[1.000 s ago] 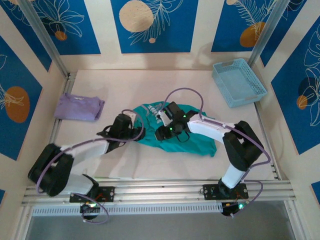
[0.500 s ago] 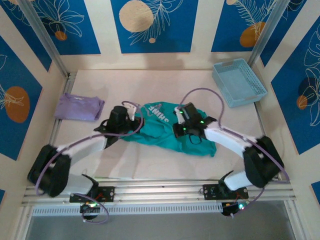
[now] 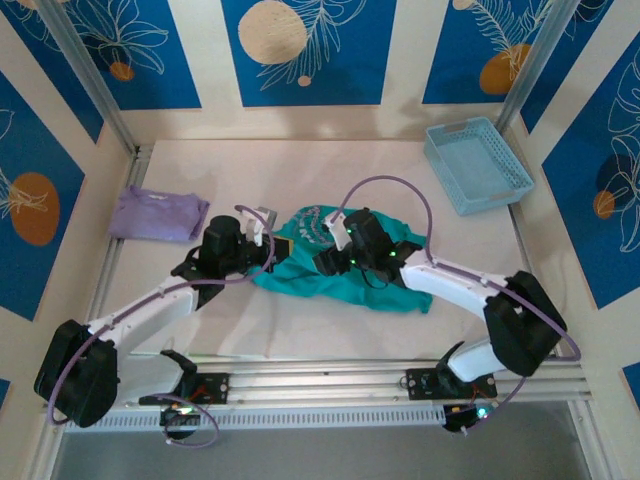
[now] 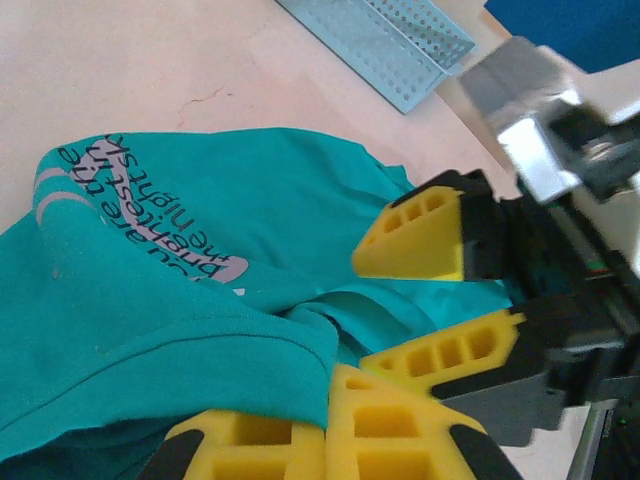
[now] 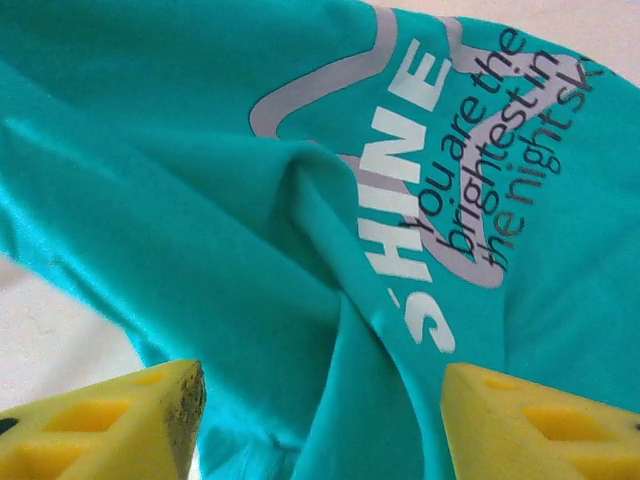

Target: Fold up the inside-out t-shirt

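We log left jaws pinching the t-shirt (image 3: 312,282) at its 10 o'clock hem. Right jaws spread over the print

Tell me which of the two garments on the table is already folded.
The lavender garment at the table's left side: it lies as a neat flat rectangle, while the teal t-shirt in the middle is crumpled.

The pale tabletop (image 3: 330,170) carries a crumpled teal t-shirt (image 3: 300,278) mid-centre, a folded lavender garment (image 3: 158,215) at left, and a blue basket (image 3: 478,165) far right
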You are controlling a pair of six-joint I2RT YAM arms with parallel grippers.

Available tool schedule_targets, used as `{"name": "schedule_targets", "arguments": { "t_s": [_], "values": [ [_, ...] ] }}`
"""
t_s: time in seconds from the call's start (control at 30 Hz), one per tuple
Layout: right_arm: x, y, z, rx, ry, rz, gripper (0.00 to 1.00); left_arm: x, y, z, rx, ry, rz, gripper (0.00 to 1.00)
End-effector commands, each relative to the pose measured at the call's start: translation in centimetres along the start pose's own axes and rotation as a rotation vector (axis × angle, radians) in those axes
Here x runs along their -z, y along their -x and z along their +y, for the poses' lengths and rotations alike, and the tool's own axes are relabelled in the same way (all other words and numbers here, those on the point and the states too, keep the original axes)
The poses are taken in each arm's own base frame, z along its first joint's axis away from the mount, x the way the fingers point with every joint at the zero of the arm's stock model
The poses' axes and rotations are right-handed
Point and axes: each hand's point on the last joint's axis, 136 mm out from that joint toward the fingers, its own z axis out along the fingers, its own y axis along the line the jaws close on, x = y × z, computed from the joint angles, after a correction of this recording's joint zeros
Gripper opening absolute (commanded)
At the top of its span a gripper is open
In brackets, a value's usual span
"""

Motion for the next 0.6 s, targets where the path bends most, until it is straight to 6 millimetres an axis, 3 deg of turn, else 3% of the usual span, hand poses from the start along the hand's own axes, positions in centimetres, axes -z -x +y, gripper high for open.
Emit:
{"name": "schedule_targets", "arguments": {
  "t_s": [0.0,0.17,0.27,0.3,0.4,0.5,0.57],
  "values": [
    [-1.3,0.6,-0.8,0.036,-0.046,0.007,0.56,0.4,-0.3,-0.3,-0.022,-0.017,0.011,0.0],
    [-2.5,0.4,-2.5,0.011,-0.075,0.057,0.32,0.9,-0.2,-0.2,-0.043,0.0,0.003,0.0],
    [-2.1,0.6,-2.8,-0.015,-0.061,0.058,0.08,1.2,-0.2,0.1,-0.045,0.016,-0.009,0.0],
    [-1.5,0.9,-2.6,-0.027,-0.039,0.048,0.05,1.4,-0.2,0.5,-0.043,0.037,-0.016,0.0],
    [1.4,2.5,-0.8,-0.091,0.114,-0.033,0.0,2.1,-0.7,3.8,-0.005,0.223,-0.033,0.0],
    [4.7,4.5,2.0,-0.183,0.361,-0.146,0.0,3.2,-2.5,8.2,0.035,0.469,0.019,0.0],
    [5.8,5.2,3.5,-0.205,0.46,-0.18,0.0,3.6,-3.6,10.1,0.041,0.576,0.066,0.0]
  ]
}}
